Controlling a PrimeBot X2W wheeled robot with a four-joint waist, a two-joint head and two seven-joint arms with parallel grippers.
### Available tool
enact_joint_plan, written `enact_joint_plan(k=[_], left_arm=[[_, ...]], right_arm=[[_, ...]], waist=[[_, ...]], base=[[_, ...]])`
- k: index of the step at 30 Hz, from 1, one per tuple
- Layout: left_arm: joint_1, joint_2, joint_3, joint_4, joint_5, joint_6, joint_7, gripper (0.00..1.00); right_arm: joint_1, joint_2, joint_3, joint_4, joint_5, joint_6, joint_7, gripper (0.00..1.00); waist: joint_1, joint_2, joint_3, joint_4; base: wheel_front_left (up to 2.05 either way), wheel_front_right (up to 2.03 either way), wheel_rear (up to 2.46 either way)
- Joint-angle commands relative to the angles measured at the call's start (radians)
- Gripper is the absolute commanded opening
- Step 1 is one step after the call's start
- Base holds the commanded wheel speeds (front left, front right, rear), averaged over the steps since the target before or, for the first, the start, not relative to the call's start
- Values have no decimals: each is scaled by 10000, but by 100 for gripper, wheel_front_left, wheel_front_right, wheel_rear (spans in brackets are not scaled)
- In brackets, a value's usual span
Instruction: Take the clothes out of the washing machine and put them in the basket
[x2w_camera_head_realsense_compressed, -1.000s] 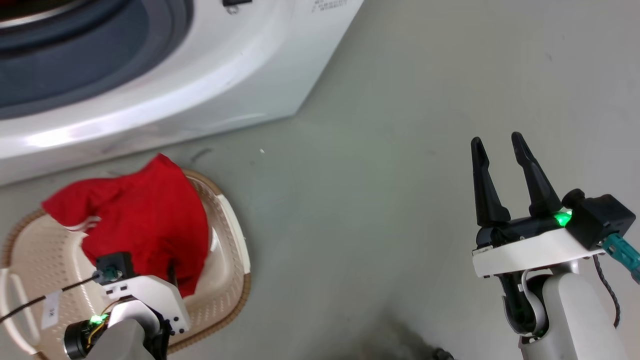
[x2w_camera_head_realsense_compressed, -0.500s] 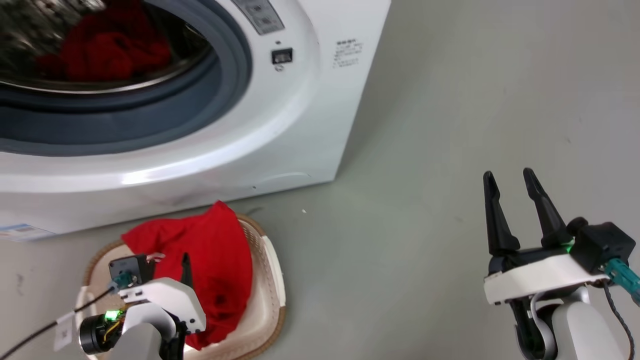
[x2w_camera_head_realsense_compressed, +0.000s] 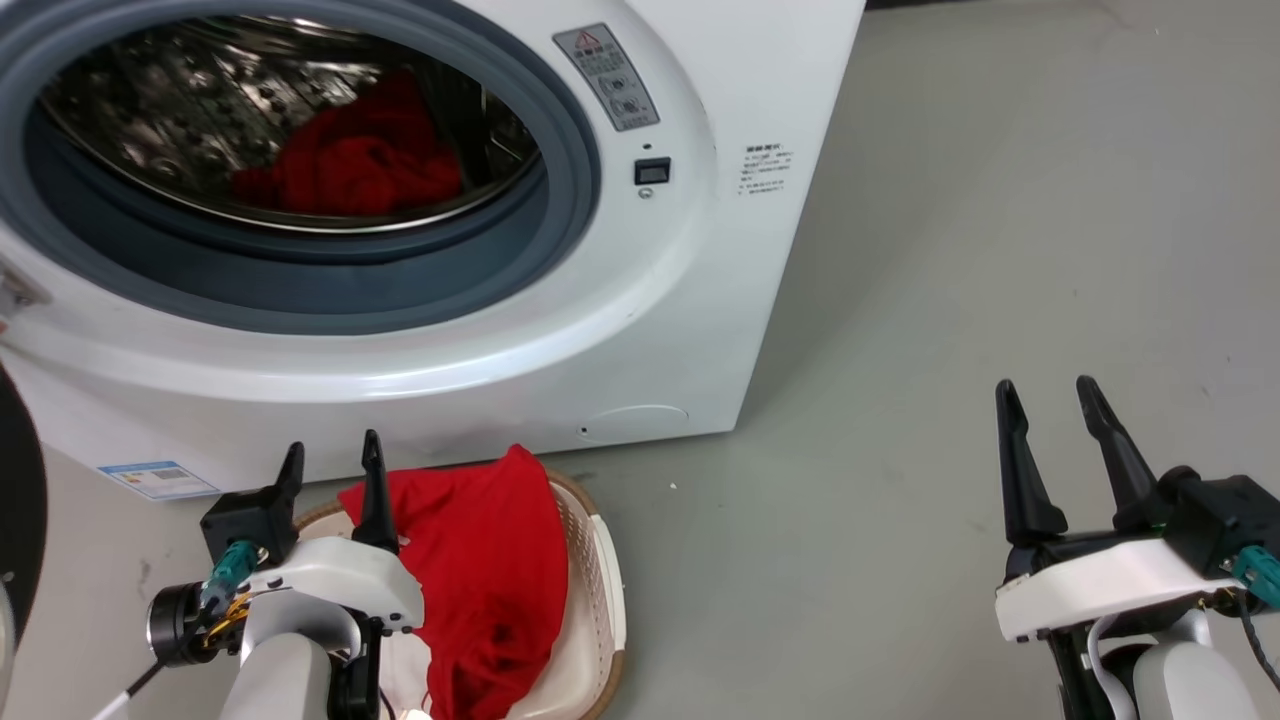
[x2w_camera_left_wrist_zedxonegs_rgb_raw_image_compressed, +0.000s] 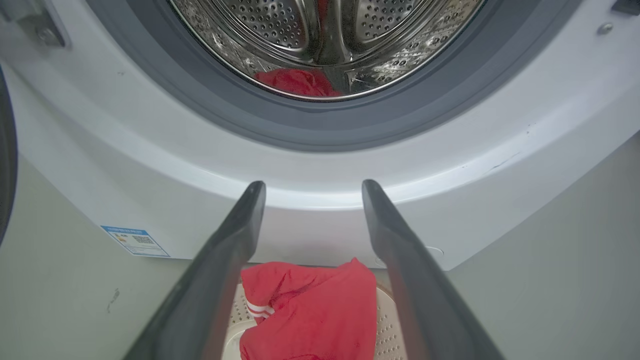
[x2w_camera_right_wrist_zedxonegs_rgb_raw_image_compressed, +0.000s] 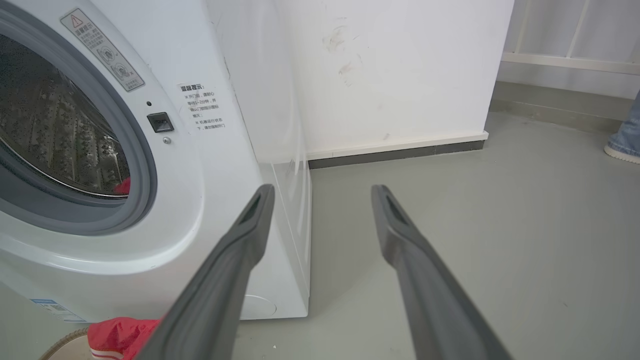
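Left fingers (x2w_camera_head_realsense_compressed: 376, 495) apart over basket (x2w_camera_head_realsense_compressed: 608, 585) at foot of washing machine (x2w_camera_head_realsense_compressed: 700, 300); my right fingers (x2w_camera_head_realsense_compressed: 1018, 470) apart, off to machine's right. Clothes (x2w_camera_head_realsense_compressed: 490, 570): one red piece in basket, another (x2w_camera_head_realsense_compressed: 350, 165) inside machine's drum (x2w_camera_head_realsense_compressed: 150, 120).

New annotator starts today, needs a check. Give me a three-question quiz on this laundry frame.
1. True or false: the left gripper and the right gripper are both open and empty.
2. Where do red clothes lie, of the drum and the basket? A) drum only B) basket only C) both
3. Fill in: the washing machine has its door ___.

Key: 1 true; 2 C; 3 open.
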Motion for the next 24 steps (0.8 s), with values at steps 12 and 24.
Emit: enact_joint_plan(k=[12, 24], left_arm=[[-164, 281, 100, -1228, 482, -132, 85, 100], [-3575, 2076, 205, 397, 603, -654, 1658, 100]], right_arm=[[439, -4, -21, -303, 73, -7, 182, 100], [-4, -1, 406, 60, 638, -7, -263, 100]], waist=[[2, 0, -402, 124], [2, 0, 921, -1247]], base=[[0, 0, 0], [0, 0, 0]])
